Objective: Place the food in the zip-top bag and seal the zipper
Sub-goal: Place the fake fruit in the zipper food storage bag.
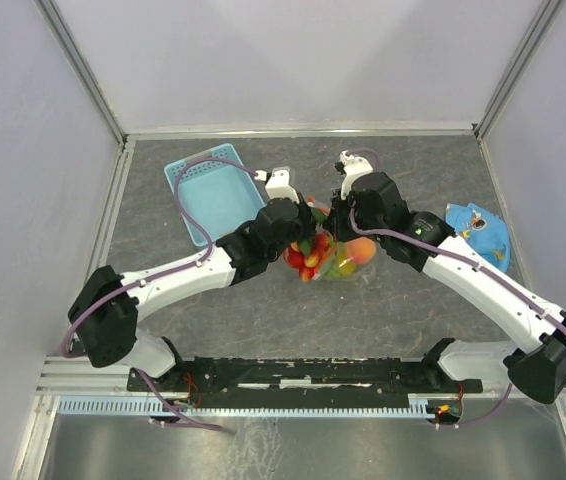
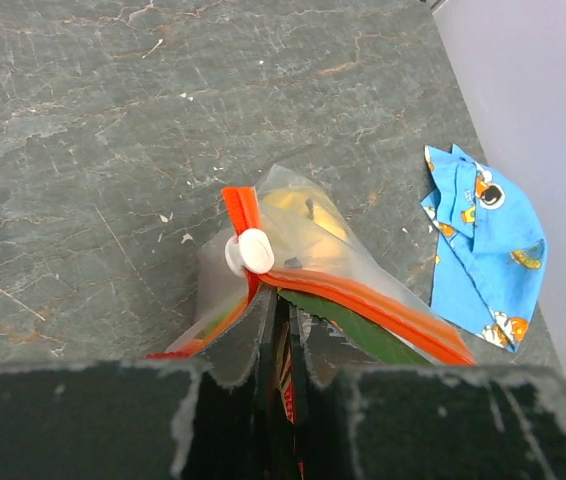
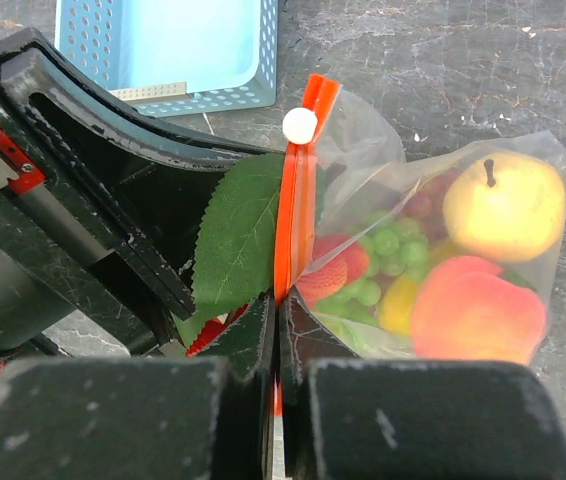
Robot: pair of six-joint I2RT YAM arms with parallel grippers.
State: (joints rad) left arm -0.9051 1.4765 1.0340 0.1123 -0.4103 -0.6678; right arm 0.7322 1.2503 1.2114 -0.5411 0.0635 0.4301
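The clear zip-top bag (image 3: 363,150) lies mid-table between both arms, also seen from above (image 1: 341,262). The food shows inside it: an orange peach (image 3: 478,315), a yellow fruit (image 3: 506,205), green grapes (image 3: 383,245) and a strawberry (image 3: 328,275). A green leaf (image 3: 238,235) sticks out beside the mouth. The red-orange zipper (image 3: 298,190) carries a white slider (image 3: 300,125) near its end (image 2: 253,250). My right gripper (image 3: 281,300) is shut on the zipper. My left gripper (image 2: 285,300) sits just under the slider, jaws shut, with the strip (image 2: 383,310) running into it.
A light blue basket (image 1: 208,195) stands at the back left, just beyond the left arm (image 3: 163,50). A blue patterned cloth (image 1: 478,232) lies at the right near the wall (image 2: 483,250). Walls enclose the grey table on three sides.
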